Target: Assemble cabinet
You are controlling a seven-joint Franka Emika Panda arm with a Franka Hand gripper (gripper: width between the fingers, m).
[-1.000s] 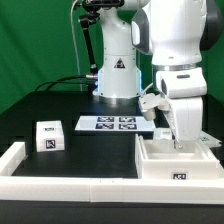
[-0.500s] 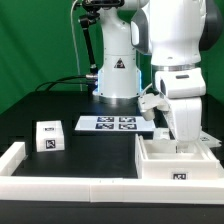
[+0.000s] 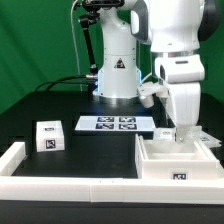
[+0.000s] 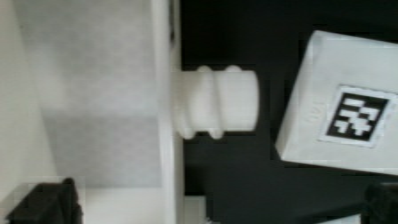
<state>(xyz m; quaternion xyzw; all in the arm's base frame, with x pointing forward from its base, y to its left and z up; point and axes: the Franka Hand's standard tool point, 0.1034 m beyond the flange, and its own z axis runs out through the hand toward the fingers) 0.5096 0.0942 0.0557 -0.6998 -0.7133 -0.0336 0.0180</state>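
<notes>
Black tabletop (image 3: 60, 110), green curtain (image 3: 30, 50) behind. Cabinet (image 3: 155, 170): white open-topped box body, resting on the tabletop at the exterior view's right, just behind the front run of the low white border rail (image 3: 70, 186). One square black-and-white tag (image 3: 180, 176) on its near face. From the wrist camera, seen as an open white box from above with a ribbed white peg (image 4: 222, 100) sticking out sideways from its edge. Just beside the peg's end, a tilted white block face (image 4: 347, 105) bearing a tag; touching or apart, cannot tell. Gripper (image 3: 181, 136) hanging straight down over the cabinet's far right part, tips at about rim level. Released: black fingertips (image 4: 45, 205) spread wide in the wrist view, far wider than the thin wall edge lying between them. Further out, marker board (image 3: 115, 123) flat on the tabletop, beyond the cabinet and toward the exterior view's left, showing four tags. Small white cube (image 3: 46, 137) with a tag on its front, standing alone, well apart from the cabinet at the exterior view's left. Border rail turning a corner and running back along that left side. White robot base (image 3: 115, 75) with a triangular sticker, behind the marker board. Black cables (image 3: 60, 85) trailing in front of the curtain beside the base.
</notes>
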